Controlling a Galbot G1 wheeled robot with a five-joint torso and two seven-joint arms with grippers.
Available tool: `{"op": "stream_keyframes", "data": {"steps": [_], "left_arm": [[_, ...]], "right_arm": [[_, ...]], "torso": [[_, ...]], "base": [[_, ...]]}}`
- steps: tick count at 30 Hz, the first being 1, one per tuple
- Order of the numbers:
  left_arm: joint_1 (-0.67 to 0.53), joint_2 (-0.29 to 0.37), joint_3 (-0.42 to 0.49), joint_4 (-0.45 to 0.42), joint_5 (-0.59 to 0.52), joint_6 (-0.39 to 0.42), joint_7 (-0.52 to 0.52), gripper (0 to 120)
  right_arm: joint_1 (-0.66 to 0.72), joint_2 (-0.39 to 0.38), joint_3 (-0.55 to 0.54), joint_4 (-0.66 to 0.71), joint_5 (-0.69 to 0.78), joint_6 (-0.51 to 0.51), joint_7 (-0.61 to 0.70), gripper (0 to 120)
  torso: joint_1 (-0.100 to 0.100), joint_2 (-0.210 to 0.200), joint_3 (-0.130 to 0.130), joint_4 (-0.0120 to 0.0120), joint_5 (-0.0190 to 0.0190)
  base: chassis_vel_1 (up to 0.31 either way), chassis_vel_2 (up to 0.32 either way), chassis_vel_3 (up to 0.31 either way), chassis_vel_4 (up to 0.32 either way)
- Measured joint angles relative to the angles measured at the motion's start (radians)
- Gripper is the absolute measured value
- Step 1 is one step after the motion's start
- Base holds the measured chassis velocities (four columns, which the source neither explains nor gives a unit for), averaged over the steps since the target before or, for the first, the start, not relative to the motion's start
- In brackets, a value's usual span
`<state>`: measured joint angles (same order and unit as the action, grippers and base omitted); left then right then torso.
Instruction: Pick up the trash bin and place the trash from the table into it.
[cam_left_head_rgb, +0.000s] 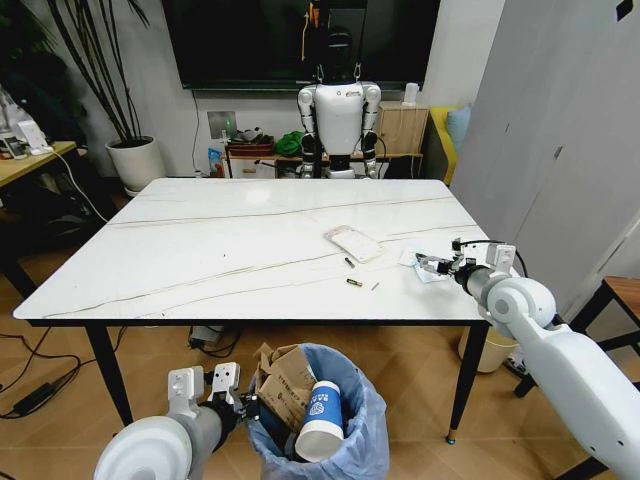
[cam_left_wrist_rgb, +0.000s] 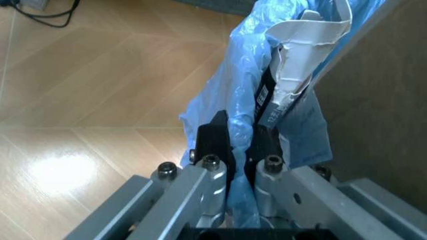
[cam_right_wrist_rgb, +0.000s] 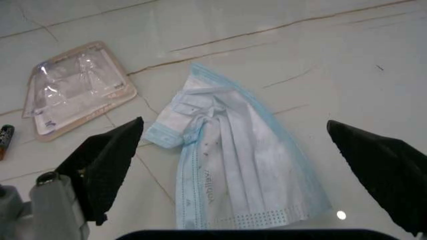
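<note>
The left pincer (cam_left_head_rgb: 228, 398) clamps the bin's (cam_left_head_rgb: 340, 455) blue liner rim, holding it below the table (cam_left_head_rgb: 200, 250) edge; the right pincer (cam_right_wrist_rgb: 247, 165) straddles a crumpled face mask (cam_right_wrist_rgb: 230, 170), jaws apart.

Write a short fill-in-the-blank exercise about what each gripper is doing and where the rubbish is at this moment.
1. The left gripper is shut on the ____ plastic bag lining the trash bin.
2. The right gripper hangs open over a crumpled face ____ lying on the table.
3. The paper cup with the blue print sits inside the ____.

Missing words: blue; mask; bin
</note>
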<state>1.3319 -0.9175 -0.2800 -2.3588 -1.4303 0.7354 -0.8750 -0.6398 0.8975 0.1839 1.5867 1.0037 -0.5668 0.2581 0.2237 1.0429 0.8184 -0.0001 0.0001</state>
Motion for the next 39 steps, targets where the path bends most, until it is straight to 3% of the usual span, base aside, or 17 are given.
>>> {"op": "stream_keyframes", "data": {"steps": [20, 39], "left_arm": [[0.002, -0.006, 0.002, -0.001, 0.015, 0.000, 0.017, 0], [-0.007, 0.005, -0.004, 0.004, 0.025, 0.000, 0.038, 0]], "right_arm": [[0.053, 0.014, -0.077, -0.093, -0.018, 0.015, -0.005, 82], [0.058, 0.021, -0.096, -0.116, -0.047, 0.025, -0.008, 11]], "torso": [[0.000, 0.000, 0.000, 0.0001, -0.0001], [0.000, 0.000, 0.000, 0.0000, -0.0002]], "base": [[0.000, 0.000, 0.000, 0.000], [0.000, 0.000, 0.000, 0.000]]}}
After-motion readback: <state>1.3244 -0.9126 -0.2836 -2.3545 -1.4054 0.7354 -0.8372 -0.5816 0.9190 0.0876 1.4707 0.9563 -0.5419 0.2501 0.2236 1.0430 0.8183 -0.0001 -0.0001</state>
